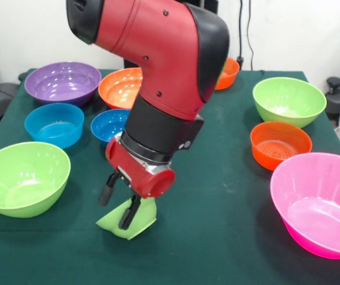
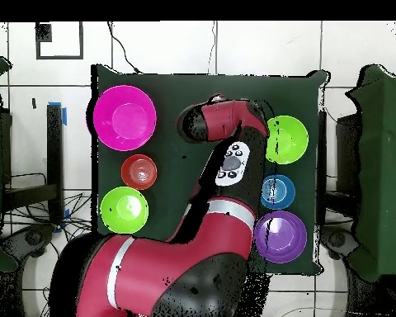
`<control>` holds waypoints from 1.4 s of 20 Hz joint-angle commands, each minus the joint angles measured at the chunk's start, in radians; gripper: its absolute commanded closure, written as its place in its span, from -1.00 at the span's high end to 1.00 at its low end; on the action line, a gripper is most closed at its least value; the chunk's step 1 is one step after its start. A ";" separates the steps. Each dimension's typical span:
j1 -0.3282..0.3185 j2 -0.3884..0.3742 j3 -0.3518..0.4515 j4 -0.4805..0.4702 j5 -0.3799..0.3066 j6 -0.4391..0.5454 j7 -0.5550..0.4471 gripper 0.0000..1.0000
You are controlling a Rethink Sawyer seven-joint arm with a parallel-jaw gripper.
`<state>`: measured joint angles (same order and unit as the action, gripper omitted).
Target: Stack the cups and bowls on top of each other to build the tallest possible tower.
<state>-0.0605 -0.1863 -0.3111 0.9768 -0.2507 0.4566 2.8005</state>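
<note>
Ten bowls show on the green bench, and none is stacked on another, so the tower is, by my judgement, barely begun.

Taking the small lime green bowl near the front edge as the landmark: it is tipped on its side, and the pincer of the red and black arm straddles its rim, one black finger outside and one inside. It looks like the first piece to be lifted or placed.

To its right at the front sits a large pink bowl. To its left sits a large lime green bowl.

Further back and to the right are an orange bowl and, behind that, another lime green bowl. Further back and to the left are a light blue bowl and a smaller blue bowl, partly hidden by the arm.

Farthest back are a purple bowl at left, an orange bowl directly behind the landmark, and a small orange bowl peeking out beside the arm.

All but the landmark are upright and well apart, so every one has yet to be gathered. The arm's bulk hangs over the bench's middle and hides part of it; the two blue bowls lie closest to its wrist and could be knocked.
</note>
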 commanded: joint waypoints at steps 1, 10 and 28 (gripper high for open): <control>0.031 0.040 0.049 -0.039 0.045 0.107 0.054 1.00; 0.043 0.049 0.027 -0.038 0.101 0.120 0.095 1.00; 0.071 0.110 -0.054 -0.075 0.244 0.135 0.179 -1.00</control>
<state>-0.0218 -0.1132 -0.4030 0.9448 -0.0666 0.4691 2.8007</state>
